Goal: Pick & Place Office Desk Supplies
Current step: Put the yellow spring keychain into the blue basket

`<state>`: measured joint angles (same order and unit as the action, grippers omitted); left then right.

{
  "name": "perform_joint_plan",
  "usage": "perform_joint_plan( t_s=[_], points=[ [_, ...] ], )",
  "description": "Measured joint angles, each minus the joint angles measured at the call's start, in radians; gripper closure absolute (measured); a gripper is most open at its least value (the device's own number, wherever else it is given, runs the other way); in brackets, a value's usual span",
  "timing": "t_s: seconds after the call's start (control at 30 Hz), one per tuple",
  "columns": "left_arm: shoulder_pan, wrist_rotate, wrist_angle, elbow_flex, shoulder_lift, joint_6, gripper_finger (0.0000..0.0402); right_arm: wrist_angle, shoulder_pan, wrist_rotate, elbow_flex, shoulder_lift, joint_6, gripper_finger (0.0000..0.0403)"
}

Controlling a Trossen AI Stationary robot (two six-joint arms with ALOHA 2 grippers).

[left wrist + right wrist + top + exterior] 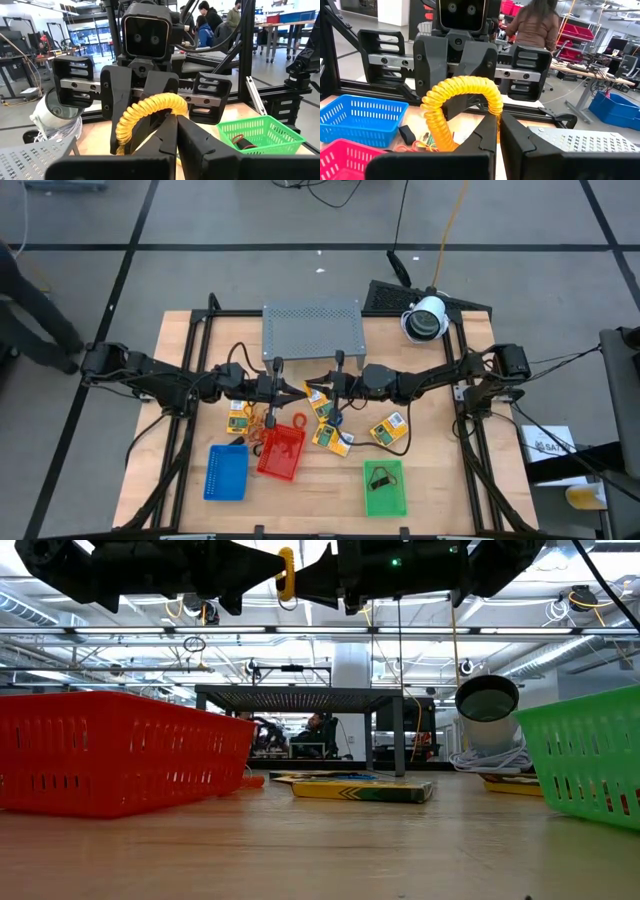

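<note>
- I judge the job far from done: several yellow-orange packets (388, 428) lie loose across the middle of the desk (440, 480), and some rubber bands (262, 423) lie just left of them.
- The green tray (385, 487) at lower centre-right holds one dark item with an orange band; the red tray (281, 452) seems to hold only a band or two, and the blue tray (226, 472) looks bare, a dark clip (237, 442) lying at its upper edge.
- Both arms meet mid-frame over the desk. My left claw (176, 131) and right claw (498, 130) are each pinched together on one yellow coiled cord (451, 107), one at either end, lifted above the wood.
- The desk is pale wood in a black frame, with a grey perforated rack (312, 330) at upper centre and a white lamp-like camera (426, 318) to its right.
- Beyond is an open workshop with benches, ceiling lights and people (535, 25) at work.
</note>
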<state>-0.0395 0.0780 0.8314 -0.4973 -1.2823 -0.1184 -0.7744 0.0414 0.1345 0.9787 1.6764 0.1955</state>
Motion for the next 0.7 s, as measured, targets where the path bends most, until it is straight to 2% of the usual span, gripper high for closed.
perform_joint_plan(
  t_s=[0.27, 0.57, 0.7],
  points=[
    [-0.001, 0.001, 0.012, 0.0, 0.0, 0.0, 0.037, 0.001, 0.0, 0.0, 0.0, 0.0, 0.0, 0.0403],
    [-0.001, 0.0, 0.011, 0.0, 0.0, 0.016, 0.0267, 0.001, 0.0, 0.0, 0.0, 0.0, 0.0, 0.0403],
    [0.0, 0.0, 0.011, 0.0, 0.0, 0.024, 0.0234, 0.001, 0.0, 0.0, 0.0, 0.0, 0.0, 0.0403]
  ],
)
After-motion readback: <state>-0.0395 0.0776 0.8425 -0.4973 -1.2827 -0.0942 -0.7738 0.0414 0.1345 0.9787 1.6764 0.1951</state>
